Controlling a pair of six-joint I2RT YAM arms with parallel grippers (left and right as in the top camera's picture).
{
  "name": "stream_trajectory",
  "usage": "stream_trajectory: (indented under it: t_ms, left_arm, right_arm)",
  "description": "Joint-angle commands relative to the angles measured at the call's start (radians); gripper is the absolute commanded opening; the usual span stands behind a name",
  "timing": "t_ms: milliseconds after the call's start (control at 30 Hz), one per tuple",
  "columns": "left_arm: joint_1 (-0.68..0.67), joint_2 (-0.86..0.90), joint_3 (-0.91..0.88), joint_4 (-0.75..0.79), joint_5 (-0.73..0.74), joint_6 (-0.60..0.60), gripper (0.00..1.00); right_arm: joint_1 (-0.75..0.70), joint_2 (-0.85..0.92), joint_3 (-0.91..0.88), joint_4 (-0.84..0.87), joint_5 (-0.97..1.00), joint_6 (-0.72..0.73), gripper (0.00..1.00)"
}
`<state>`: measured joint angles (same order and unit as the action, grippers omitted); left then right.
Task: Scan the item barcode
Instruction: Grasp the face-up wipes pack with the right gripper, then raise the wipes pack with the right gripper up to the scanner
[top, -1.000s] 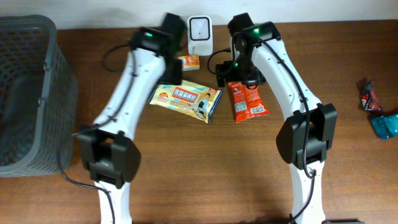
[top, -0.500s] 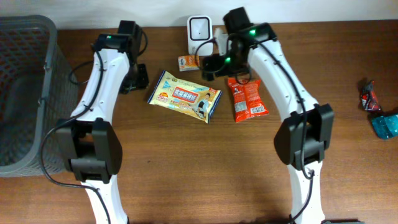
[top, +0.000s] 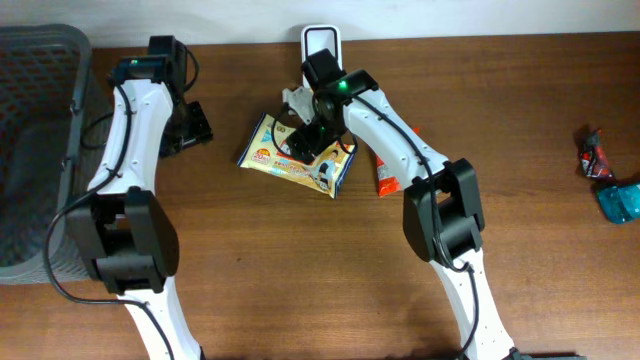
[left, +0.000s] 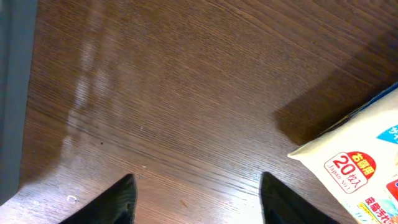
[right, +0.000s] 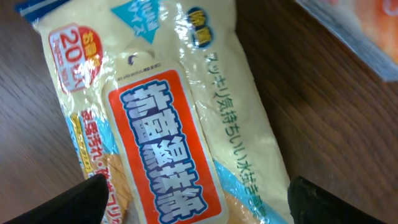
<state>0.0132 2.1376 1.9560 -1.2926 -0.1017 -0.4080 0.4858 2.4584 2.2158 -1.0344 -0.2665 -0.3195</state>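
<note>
I am judging the scan as not yet begun: the wet-wipes packet (right: 163, 118) is lying flat on the table (top: 300, 290), label up, near the white scanner (top: 320, 42), not lifted. My right gripper (right: 199, 202) is hovering directly above it, fingers spread wide, grasping nothing. My left gripper (left: 199, 196) is hanging over bare wood beside the packet's corner, also spread and empty. Grasping, finding the barcode and presenting it are all remaining. The packet is a soft, glossy, crinkled yellow pouch with an orange label; the table is dark, grained wood.
</note>
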Motion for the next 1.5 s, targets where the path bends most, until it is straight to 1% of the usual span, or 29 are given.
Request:
stream_trajectory:
  t_ms: [0, 67, 167, 200, 267, 300, 333, 367, 433, 467, 500, 567, 600, 800, 933, 967, 1067, 1133, 1267, 1333, 1467]
  left_arm:
    - [0.003, -0.006, -0.015, 0.010, 0.016, -0.004, 0.70]
    - [0.003, -0.006, -0.025, 0.025, 0.016, -0.004, 0.72]
    - [0.003, -0.006, -0.039, 0.024, 0.016, -0.003, 0.80]
    - [0.003, -0.006, -0.039, 0.023, 0.016, -0.003, 0.82]
    - [0.003, -0.006, -0.040, 0.021, 0.016, -0.003, 0.82]
    - [0.003, -0.006, -0.040, 0.021, 0.016, -0.003, 0.82]
    - [0.003, -0.006, -0.040, 0.021, 0.016, -0.003, 0.82]
    - [0.003, -0.006, -0.040, 0.021, 0.016, -0.003, 0.90]
    - [0.003, -0.006, -0.040, 0.020, 0.016, -0.003, 0.99]
    - [0.003, -0.006, -0.040, 0.020, 0.016, -0.003, 1.00]
    - [0.003, -0.006, -0.040, 0.020, 0.016, -0.003, 0.99]
    - [0.003, -0.006, -0.040, 0.020, 0.016, -0.003, 0.99]
    - [0.003, -0.006, -0.040, 0.019, 0.016, -0.003, 0.99]
    - [0.003, -0.006, -0.040, 0.017, 0.016, -0.003, 0.99]
    - [0.003, -0.006, -0.040, 0.017, 0.016, -0.003, 0.99]
    - [0.003, -0.006, -0.040, 0.017, 0.016, -0.003, 0.99]
    - [0.003, -0.006, -0.040, 0.017, 0.016, -0.003, 0.99]
    - [0.003, -0.006, -0.040, 0.017, 0.016, -0.003, 0.99]
    - [0.003, -0.006, -0.040, 0.017, 0.016, -0.003, 0.99]
    - [0.003, -0.006, -0.040, 0.017, 0.016, -0.003, 0.99]
    - [0.003, -0.006, -0.040, 0.017, 0.016, -0.003, 0.99]
  right_arm:
    - [0.039, 0.035, 0.006, 0.002, 0.017, -0.138, 0.92]
    - [0.052, 0.052, 0.006, 0.003, 0.040, -0.141, 0.91]
    - [0.066, 0.082, 0.005, 0.018, 0.062, -0.140, 0.88]
    - [0.067, 0.085, 0.005, 0.021, 0.076, -0.140, 0.83]
    - [0.066, 0.098, 0.004, 0.021, 0.088, -0.135, 0.74]
    - [0.064, 0.102, 0.004, 0.018, 0.089, -0.119, 0.72]
    - [0.061, 0.108, 0.004, 0.018, 0.095, -0.100, 0.67]
    - [0.061, 0.113, 0.004, 0.018, 0.096, -0.090, 0.62]
    - [0.056, 0.119, 0.004, 0.014, 0.095, -0.083, 0.54]
    - [0.056, 0.121, 0.004, 0.011, 0.095, -0.083, 0.44]
    - [0.056, 0.122, 0.004, 0.009, 0.096, -0.078, 0.30]
    - [0.056, 0.122, 0.004, 0.013, 0.113, -0.029, 0.14]
    - [0.056, 0.122, 0.004, 0.014, 0.124, 0.004, 0.04]
    - [0.051, 0.108, 0.018, 0.010, 0.122, 0.170, 0.04]
    - [0.018, 0.060, 0.097, -0.022, 0.119, 0.288, 0.04]
    - [-0.002, 0.048, 0.142, -0.045, 0.104, 0.325, 0.04]
    - [-0.062, 0.033, 0.267, -0.109, -0.013, 0.328, 0.04]
    - [-0.090, 0.033, 0.327, -0.137, -0.035, 0.329, 0.04]
    - [-0.140, 0.033, 0.371, -0.113, -0.036, 0.428, 0.04]
    - [-0.154, 0.040, 0.370, -0.071, -0.003, 0.454, 0.04]
    - [-0.159, 0.053, 0.368, 0.027, 0.213, 0.591, 0.04]
